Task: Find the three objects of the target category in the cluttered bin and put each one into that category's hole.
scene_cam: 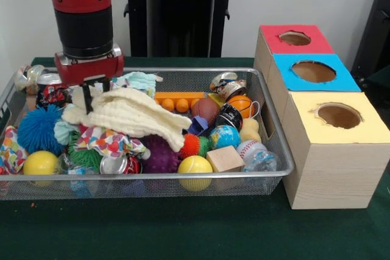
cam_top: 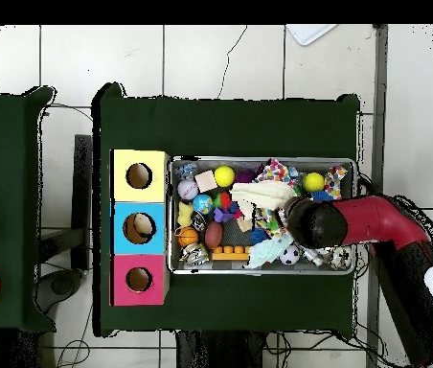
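Observation:
The wire bin [scene_cam: 183, 72] is piled with mixed items. My gripper [scene_cam: 96, 97] reaches down into its left part, nearly closed, its fingers astride a fold of the cream cloth [scene_cam: 137, 117]. Around it lie a blue fuzzy ball [scene_cam: 38, 129], yellow balls [scene_cam: 195, 165] [scene_cam: 40, 162], a purple spiky ball [scene_cam: 161, 155], a wooden cube [scene_cam: 224, 158], a small basketball [scene_cam: 241, 105] and crushed cans [scene_cam: 226, 83]. Right of the bin stand the red box [scene_cam: 295, 38], blue box [scene_cam: 313, 71] and yellow box [scene_cam: 339, 115], each with a hole on top. From overhead my arm [cam_top: 314, 222] hides the gripper.
An orange studded block [scene_cam: 178, 100], a brown football [scene_cam: 205, 111], a globe ball [scene_cam: 224, 136], a baseball [scene_cam: 250, 148] and a patterned cloth [scene_cam: 109, 141] fill the bin. From overhead, the boxes [cam_top: 139, 227] line the bin's left wall [cam_top: 170, 216]. Green cloth covers the table [scene_cam: 183, 229].

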Action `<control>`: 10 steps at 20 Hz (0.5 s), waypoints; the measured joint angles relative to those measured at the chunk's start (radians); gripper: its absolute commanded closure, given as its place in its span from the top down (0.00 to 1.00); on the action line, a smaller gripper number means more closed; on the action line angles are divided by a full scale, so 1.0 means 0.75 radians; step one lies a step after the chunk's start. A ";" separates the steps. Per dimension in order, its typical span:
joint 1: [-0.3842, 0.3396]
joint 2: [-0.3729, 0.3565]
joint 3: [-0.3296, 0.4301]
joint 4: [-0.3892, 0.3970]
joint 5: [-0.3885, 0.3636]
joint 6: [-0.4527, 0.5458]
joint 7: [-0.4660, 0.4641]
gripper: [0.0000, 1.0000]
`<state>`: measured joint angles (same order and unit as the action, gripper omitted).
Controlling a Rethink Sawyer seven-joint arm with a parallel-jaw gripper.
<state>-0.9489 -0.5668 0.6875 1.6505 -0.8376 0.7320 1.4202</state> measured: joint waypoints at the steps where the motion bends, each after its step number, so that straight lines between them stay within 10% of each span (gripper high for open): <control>1: 0.000 0.001 -0.001 0.002 -0.002 -0.005 0.000 1.00; 10: 0.000 0.013 -0.022 0.009 -0.024 -0.031 0.000 1.00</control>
<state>-0.9490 -0.5573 0.6712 1.6572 -0.8556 0.7088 1.4202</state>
